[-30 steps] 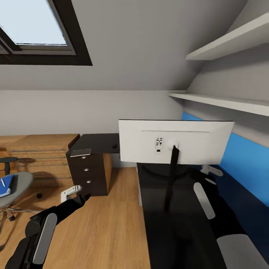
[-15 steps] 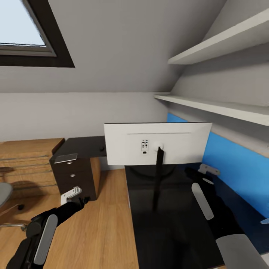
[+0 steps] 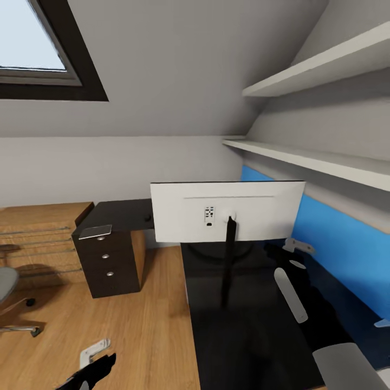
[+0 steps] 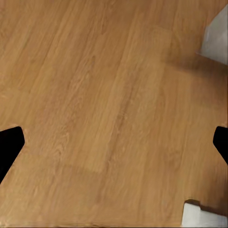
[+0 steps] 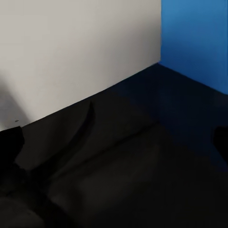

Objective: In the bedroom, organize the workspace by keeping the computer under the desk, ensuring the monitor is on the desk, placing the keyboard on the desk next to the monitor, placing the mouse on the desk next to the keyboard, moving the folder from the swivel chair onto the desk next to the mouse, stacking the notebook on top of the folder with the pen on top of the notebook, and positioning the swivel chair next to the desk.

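The left gripper (image 3: pixel 92 357) is seen at 7 o'clock over the wood floor (image 3: pixel 146 319), fingers apart. The right gripper (image 3: pixel 290 246) is held over the black desk (image 3: pixel 254 336); its state cannot be told. The monitor (image 3: pixel 227 210) is stood on the desk at 12 o'clock.

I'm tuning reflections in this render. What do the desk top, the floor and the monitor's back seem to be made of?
The desk looks like glossy black lacquer or laminate: the monitor's stand mirrors in it. The floor looks like light wood planks with a satin finish, with grain lines clear in the left wrist view. The monitor shows a matte white back, probably plastic, with no highlights.
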`<state>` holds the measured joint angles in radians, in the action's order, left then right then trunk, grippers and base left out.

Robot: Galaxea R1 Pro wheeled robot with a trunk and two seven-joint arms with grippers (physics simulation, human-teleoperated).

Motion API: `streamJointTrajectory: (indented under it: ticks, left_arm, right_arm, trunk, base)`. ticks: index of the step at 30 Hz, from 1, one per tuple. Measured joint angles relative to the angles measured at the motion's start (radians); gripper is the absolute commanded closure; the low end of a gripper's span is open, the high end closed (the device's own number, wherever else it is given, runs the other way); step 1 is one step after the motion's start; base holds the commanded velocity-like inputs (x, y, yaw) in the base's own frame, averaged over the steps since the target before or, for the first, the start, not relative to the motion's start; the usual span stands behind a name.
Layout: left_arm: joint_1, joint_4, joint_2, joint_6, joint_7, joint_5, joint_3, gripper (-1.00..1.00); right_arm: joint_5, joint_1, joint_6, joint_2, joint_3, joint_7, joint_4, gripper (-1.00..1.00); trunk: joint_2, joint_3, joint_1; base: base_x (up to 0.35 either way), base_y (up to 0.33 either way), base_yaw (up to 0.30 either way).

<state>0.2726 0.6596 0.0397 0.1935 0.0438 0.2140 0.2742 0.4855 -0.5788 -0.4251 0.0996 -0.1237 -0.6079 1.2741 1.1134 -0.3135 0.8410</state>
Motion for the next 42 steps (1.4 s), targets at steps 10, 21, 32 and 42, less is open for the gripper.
streamJointTrajectory:
  ticks: [10,21,32,42]
  left_arm:
    - [0.000,-0.331,0.029,-0.308,0.003,-0.034,-0.007,-1.00]
    - [-0.001,-0.378,0.032,-0.379,0.002,-0.034,-0.014,-1.00]
    - [0.000,-0.378,0.032,-0.380,0.002,-0.034,-0.014,-1.00]
    - [0.000,-0.379,0.031,-0.380,0.002,-0.034,-0.015,-1.00]
  right_arm:
    - [0.001,0.007,0.005,-0.001,-0.033,-0.002,0.057,-1.00]
    - [0.002,0.015,0.008,-0.004,-0.041,-0.005,0.071,-1.00]
    - [0.003,0.017,0.008,-0.004,-0.045,-0.002,0.070,-1.00]
    - [0.003,0.017,0.010,-0.005,-0.059,-0.004,0.070,-1.00]
  trunk:
    - [-0.070,0.031,-0.038]
    - [-0.105,0.047,-0.058]
    - [-0.105,0.047,-0.057]
    - [-0.105,0.047,-0.057]
  base:
    - [0.000,0.000,0.000]
    - [0.000,0.000,0.168]
    - [-0.016,0.209,0.157]
    - [-0.167,0.192,0.174]
